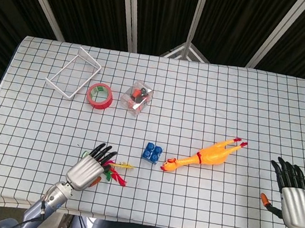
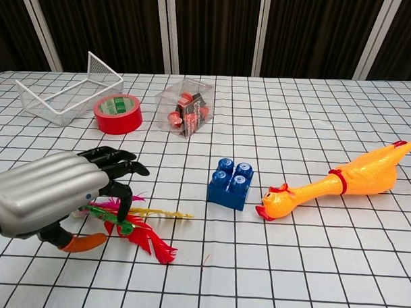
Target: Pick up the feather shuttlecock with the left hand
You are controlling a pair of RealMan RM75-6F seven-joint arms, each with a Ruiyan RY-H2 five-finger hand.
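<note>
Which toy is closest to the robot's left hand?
The feather shuttlecock: the left hand is right over it. The blue block and rubber chicken lie farther off.

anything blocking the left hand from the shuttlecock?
Nothing visible. The left hand is right over the shuttlecock, fingers spread above its base end, covering it. Whether they touch it can't be told. The blue block sits apart, toward the robot's right, beyond the feather tips.
</note>
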